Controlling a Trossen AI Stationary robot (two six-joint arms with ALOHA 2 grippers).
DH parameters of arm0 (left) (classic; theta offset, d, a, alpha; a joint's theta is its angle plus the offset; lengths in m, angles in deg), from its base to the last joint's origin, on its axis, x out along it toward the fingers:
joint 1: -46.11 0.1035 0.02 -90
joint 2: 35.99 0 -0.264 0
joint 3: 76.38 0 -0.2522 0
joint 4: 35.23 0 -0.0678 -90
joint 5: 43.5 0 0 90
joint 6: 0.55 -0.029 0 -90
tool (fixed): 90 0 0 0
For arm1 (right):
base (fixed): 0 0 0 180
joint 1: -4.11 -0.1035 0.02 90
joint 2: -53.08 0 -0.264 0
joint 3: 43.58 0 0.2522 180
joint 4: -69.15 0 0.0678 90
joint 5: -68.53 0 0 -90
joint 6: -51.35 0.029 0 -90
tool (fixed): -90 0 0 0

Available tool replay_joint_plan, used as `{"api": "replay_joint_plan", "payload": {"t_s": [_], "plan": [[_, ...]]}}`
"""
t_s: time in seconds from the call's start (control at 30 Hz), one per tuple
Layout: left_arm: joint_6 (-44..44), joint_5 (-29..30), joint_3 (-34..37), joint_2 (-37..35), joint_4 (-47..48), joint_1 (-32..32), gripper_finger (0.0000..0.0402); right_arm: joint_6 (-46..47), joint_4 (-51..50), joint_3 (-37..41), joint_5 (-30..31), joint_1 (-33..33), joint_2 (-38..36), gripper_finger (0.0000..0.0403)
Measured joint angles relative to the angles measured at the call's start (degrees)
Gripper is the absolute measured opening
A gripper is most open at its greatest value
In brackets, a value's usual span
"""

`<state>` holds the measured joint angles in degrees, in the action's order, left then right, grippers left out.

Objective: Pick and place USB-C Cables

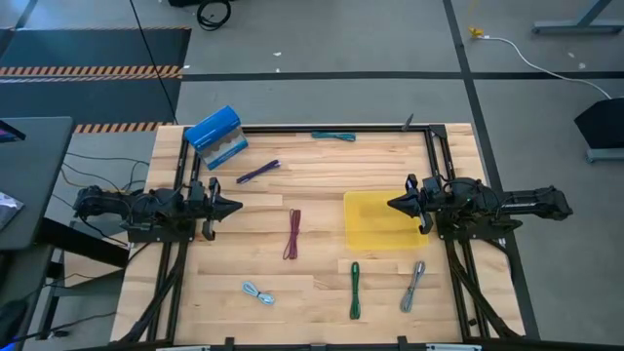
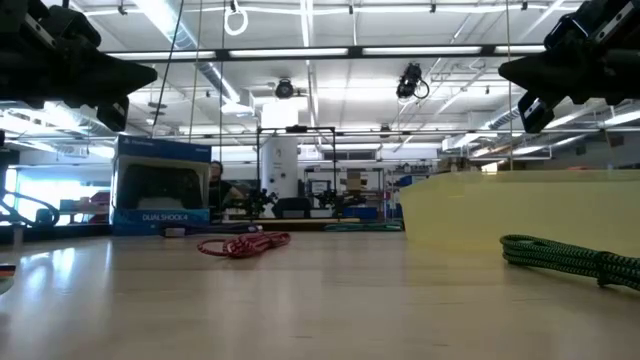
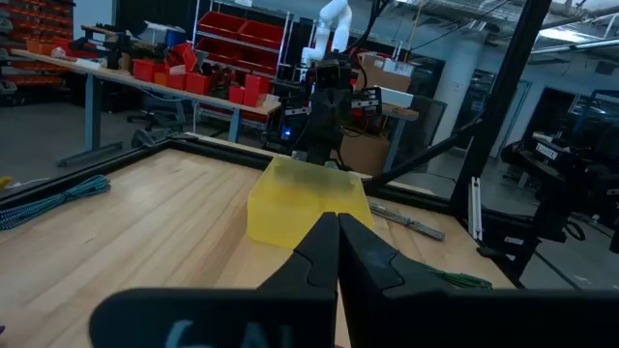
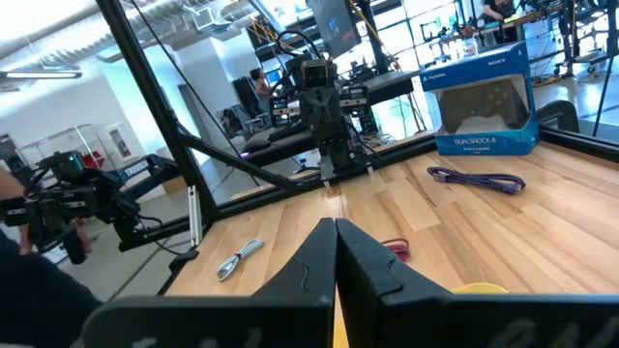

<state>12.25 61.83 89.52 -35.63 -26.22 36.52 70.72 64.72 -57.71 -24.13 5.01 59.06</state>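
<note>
Both arms parked at the desk's sides, cables loose between them

The plank desk point(image 1: 312, 185) lies open mid-span; left pincer point(image 1: 232, 206) and right pincer point(image 1: 395, 204) are clenched, empty. Yellow tray point(image 1: 375, 219) sits right. Maroon cable point(image 1: 293, 234) and green cable point(image 1: 355, 291) run near-to-far; purple cable point(image 1: 257, 172) slants.

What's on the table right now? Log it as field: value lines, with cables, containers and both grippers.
cables: purple cable, teal cable, maroon cable, green cable, grey cable, light blue cable, all loose on the table
yellow tray: no cable in it
blue box: far left corner
left gripper: shut, holding nothing, left edge
right gripper: shut, holding nothing, over the tray
</note>
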Motion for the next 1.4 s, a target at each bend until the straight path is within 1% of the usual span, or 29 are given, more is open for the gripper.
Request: {"api": "replay_joint_plan", "payload": {"t_s": [0.13, 0.2, 0.23, 0.3, 0.37, 0.4, 0.43, 0.5, 0.53, 0.57, 0.63, 0.7, 0.77, 0.9, 1.03, 1.1, 1.17, 1.3, 1.4], "plan": [[0.9, -0.1, 0.0, 0.0, -0.1, 0.0, 0.0005, 0.0, 0.0, 0.0, 0.0, 0.0, 0.0, 0.0010], [7.2, -0.1, 0.0, 0.0, -2.1, 0.0, 0.0005, 0.0, 0.0, 0.0, 0.0, 0.0, 0.0, 0.0010], [10.7, 1.5, 0.0, 0.0, -4.6, 0.1, 0.0005, 0.0, 0.0, 0.0, 0.0, 0.0, 0.0, 0.0010], [20.3, 6.0, 0.0, 0.0, -10.4, 0.5, 0.0005, 0.0, 0.0, 0.0, 0.0, 0.0, 0.0, 0.0010], [28.4, 8.8, 0.0, 0.0, -16.4, 0.5, 0.0005, 0.0, 0.0, 0.0, 0.0, 0.0, 0.0, 0.0010], [30.3, 8.9, 0.0, 0.0, -19.1, 0.5, 0.0005, 0.0, 0.5, 0.0, 0.2, 0.0, 0.0, 0.0010], [30.7, 7.9, -0.3, 0.0, -20.3, 0.5, 0.0005, 0.3, 2.7, 0.0, 1.1, 0.0, 0.1, 0.0010], [28.2, 2.6, -2.7, 0.1, -18.7, 0.4, 0.0005, 1.5, 7.9, 0.0, 4.1, 0.2, 0.0, 0.0010], [26.8, -0.2, -4.9, 0.6, -18.0, 0.4, 0.0005, 2.6, 10.7, 0.0, 6.4, 0.4, 0.1, 0.0010], [25.9, -1.6, -7.3, 1.4, -17.1, 0.3, 0.0005, 4.1, 13.4, 0.0, 8.6, 0.5, 0.3, 0.0010], [23.8, -2.4, -13.1, 4.1, -12.8, 0.3, 0.0005, 6.3, 17.7, -0.7, 12.1, 0.9, 0.6, 0.0010], [19.9, -2.6, -20.2, 9.2, -6.5, 0.4, 0.0005, 5.3, 19.3, -3.5, 12.8, 1.1, 1.6, 0.0010], [16.4, -2.7, -28.6, 15.1, 1.1, 0.4, 0.0005, 2.2, 19.1, -7.5, 12.8, 1.2, 3.4, 0.0010], [12.0, -2.3, -44.8, 29.3, 15.8, 0.4, 0.0005, -4.1, 16.8, -18.4, 12.3, 1.3, 10.4, 0.0010], [7.0, 1.5, -59.3, 42.3, 25.2, 0.4, 0.0005, -6.4, 6.7, -33.2, 12.0, 1.5, 21.1, 0.0010], [5.1, 2.2, -65.4, 47.4, 26.4, 0.4, 0.0005, -6.4, 2.2, -40.6, 12.0, 2.0, 26.9, 0.0010], [4.2, 2.3, -70.9, 51.6, 27.0, 0.4, 0.0005, -6.1, -0.2, -47.6, 12.0, 2.7, 32.7, 0.0010], [4.8, 2.2, -79.8, 57.7, 26.4, 0.3, 0.0005, -1.2, 1.4, -58.1, 12.0, 3.1, 41.8, 0.0010], [3.3, 2.0, -84.9, 60.7, 26.4, 0.4, 0.0005, 4.6, 3.3, -64.6, 12.0, 3.0, 46.3, 0.0010]]}}
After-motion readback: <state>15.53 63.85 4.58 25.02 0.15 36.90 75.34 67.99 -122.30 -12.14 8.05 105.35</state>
